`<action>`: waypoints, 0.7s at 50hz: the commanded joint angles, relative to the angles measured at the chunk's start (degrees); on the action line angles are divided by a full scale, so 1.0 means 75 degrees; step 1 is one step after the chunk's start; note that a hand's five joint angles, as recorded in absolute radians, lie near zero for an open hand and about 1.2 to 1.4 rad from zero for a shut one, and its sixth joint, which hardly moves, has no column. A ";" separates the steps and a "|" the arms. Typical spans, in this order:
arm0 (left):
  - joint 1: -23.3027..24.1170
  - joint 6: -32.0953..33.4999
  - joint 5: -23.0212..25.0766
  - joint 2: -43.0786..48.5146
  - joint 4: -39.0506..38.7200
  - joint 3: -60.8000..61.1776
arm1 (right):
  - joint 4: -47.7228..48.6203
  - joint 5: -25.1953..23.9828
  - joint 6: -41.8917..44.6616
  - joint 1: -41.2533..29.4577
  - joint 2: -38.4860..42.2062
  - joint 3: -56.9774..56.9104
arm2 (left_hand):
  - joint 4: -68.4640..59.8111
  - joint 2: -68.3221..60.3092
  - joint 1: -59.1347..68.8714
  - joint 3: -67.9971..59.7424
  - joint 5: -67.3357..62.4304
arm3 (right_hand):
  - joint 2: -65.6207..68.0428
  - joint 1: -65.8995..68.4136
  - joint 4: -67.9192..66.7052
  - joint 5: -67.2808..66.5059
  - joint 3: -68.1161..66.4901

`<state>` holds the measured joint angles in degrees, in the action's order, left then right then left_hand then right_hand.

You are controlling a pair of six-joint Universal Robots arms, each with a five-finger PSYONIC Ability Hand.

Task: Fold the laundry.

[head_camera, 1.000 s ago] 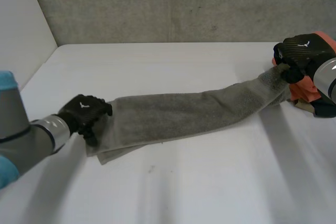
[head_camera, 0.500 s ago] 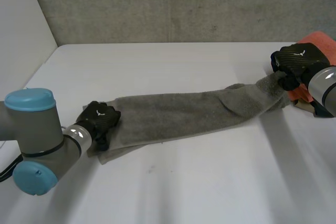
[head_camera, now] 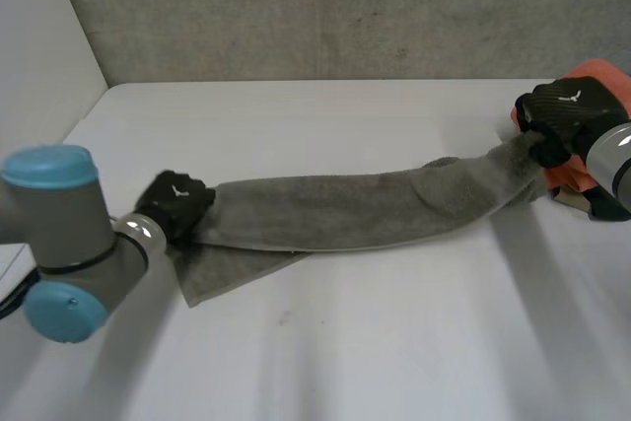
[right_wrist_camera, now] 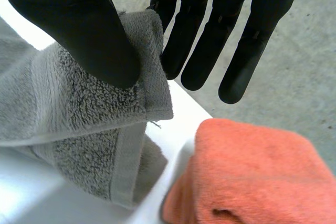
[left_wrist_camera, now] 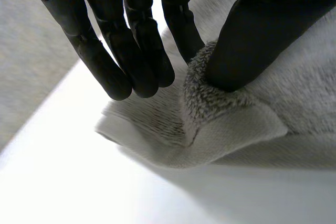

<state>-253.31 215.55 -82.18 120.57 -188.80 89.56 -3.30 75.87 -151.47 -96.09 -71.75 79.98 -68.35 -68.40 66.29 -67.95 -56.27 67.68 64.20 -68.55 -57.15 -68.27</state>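
Observation:
A long grey towel (head_camera: pixel 345 209) lies between my two hands, its middle on the white table (head_camera: pixel 375 352). My left hand (head_camera: pixel 175 206) is shut on its left end. In the left wrist view the thumb (left_wrist_camera: pixel 257 30) pinches the towel's edge (left_wrist_camera: pixel 231 124) against the fingers (left_wrist_camera: pixel 142 56). A lower layer of the towel (head_camera: pixel 222 273) still lies flat below that hand. My right hand (head_camera: pixel 564 110) is shut on the right end, which it holds raised. There the thumb (right_wrist_camera: pixel 79 19) presses the towel's hemmed corner (right_wrist_camera: pixel 89 103) against the fingers (right_wrist_camera: pixel 194 40).
A folded orange cloth (head_camera: pixel 603 74) lies at the table's right edge, just behind and under my right hand, and it lies below the fingertips (right_wrist_camera: pixel 252 171) in the right wrist view. A white wall (head_camera: pixel 44 56) borders the table on the left, a concrete wall (head_camera: pixel 345 7) at the back.
My left hand has closed on the towel's left end. My right hand has kept its grip and hardly moved.

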 commanded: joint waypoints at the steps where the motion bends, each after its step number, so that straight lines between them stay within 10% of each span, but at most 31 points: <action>1: -0.0221 -0.0298 -0.0081 -0.2349 0.0983 0.0432 | -0.0938 0.0068 0.1534 0.0097 -0.0406 -0.0024 | -0.1554 -0.1547 0.1829 -0.1606 -0.1831 | 0.1643 0.2106 -0.1526 -0.1713 -0.1564; 10: -0.0420 0.0415 0.0129 -0.2343 0.3492 0.0457 | -0.3005 0.0513 0.4561 -0.0113 -0.0138 0.0737 | -0.1554 -0.1547 0.1829 -0.1606 -0.1831 | 0.1643 0.2106 -0.1526 -0.1713 -0.1564; 19: -0.0456 0.1354 -0.0221 -0.0152 0.3892 -0.1275 | -0.2502 0.1638 0.4540 -0.0746 0.1444 -0.0115 | -0.1554 -0.1547 0.1829 -0.1606 -0.1831 | 0.1643 0.2106 -0.1526 -0.1713 -0.1564; 27: -0.0093 0.0149 -0.0468 0.0213 0.3390 -0.4802 | -0.1471 0.2037 0.2363 -0.1168 0.2160 -0.3500 | -0.1554 -0.1547 0.1829 -0.1606 -0.1831 | 0.1643 0.2106 -0.1526 -0.1713 -0.1564; 35: -0.0198 -0.2277 -0.1311 -0.0361 0.0426 -0.7101 | 0.1749 0.2178 -0.1598 -0.0922 0.1693 -0.5017 | -0.1554 -0.1547 0.1829 -0.1606 -0.1831 | 0.1643 0.2106 -0.1526 -0.1713 -0.1564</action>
<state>-254.19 209.14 -87.84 120.99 -171.92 44.36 -5.86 91.92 -145.64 -104.57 -55.93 46.11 -68.40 -68.49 66.29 -67.99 -56.26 67.68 64.20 -68.57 -57.12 -68.29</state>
